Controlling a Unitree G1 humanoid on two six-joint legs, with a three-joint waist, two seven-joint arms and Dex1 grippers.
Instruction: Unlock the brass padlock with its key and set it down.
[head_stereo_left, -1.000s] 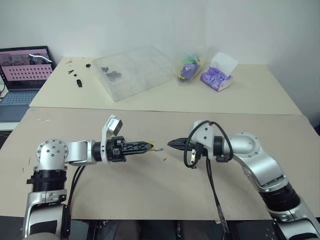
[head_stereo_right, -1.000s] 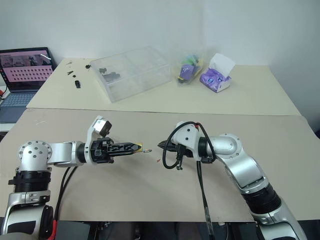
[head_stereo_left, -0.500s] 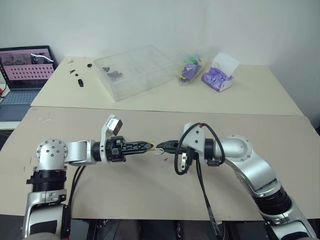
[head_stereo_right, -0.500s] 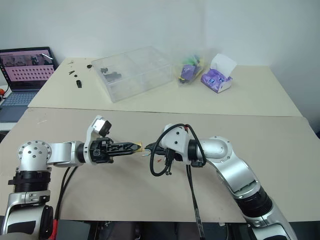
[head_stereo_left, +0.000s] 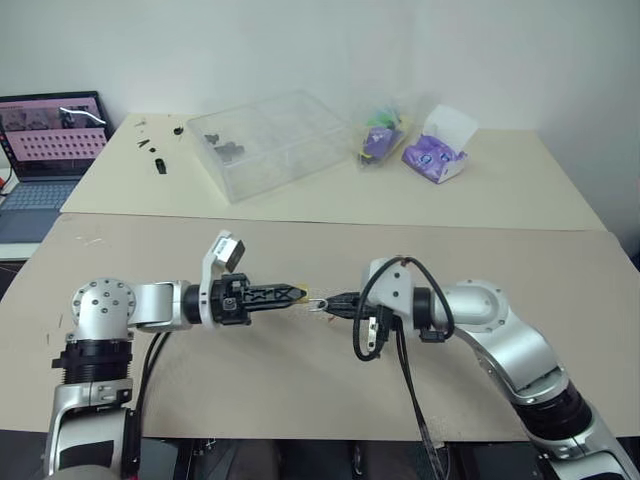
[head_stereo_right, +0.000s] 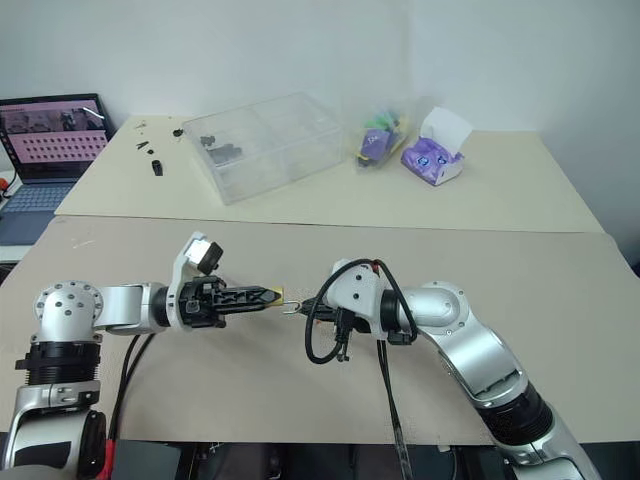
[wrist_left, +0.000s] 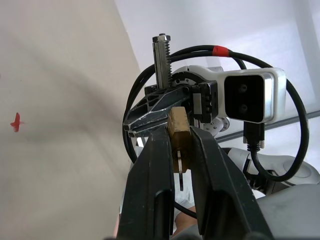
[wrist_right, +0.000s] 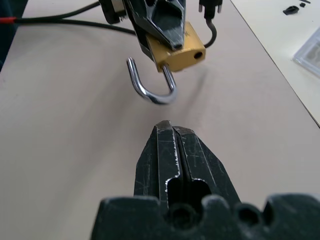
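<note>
My left gripper (head_stereo_left: 298, 293) points level toward the right and is shut on the brass padlock (wrist_right: 177, 52), gripping its golden body at the fingertips. The silvery shackle (wrist_right: 150, 87) hangs from the body with one leg free of it. My right gripper (wrist_right: 169, 127) faces it from the other side, shut with nothing visible between its fingers (wrist_left: 150, 117), its tip a short gap from the shackle. In the head views the two tips nearly meet above the near table (head_stereo_left: 300, 400). The key is hidden.
A small red speck (wrist_left: 16, 121) lies on the near table under the grippers. The far table holds a clear plastic box (head_stereo_left: 265, 140), small black parts (head_stereo_left: 158, 165), a bag (head_stereo_left: 380, 135) and a purple tissue pack (head_stereo_left: 435, 150). A laptop (head_stereo_left: 50, 135) sits at far left.
My right gripper came in leftward to the padlock's shackle, then drew back a little to the right. The left gripper and the padlock body kept still.
</note>
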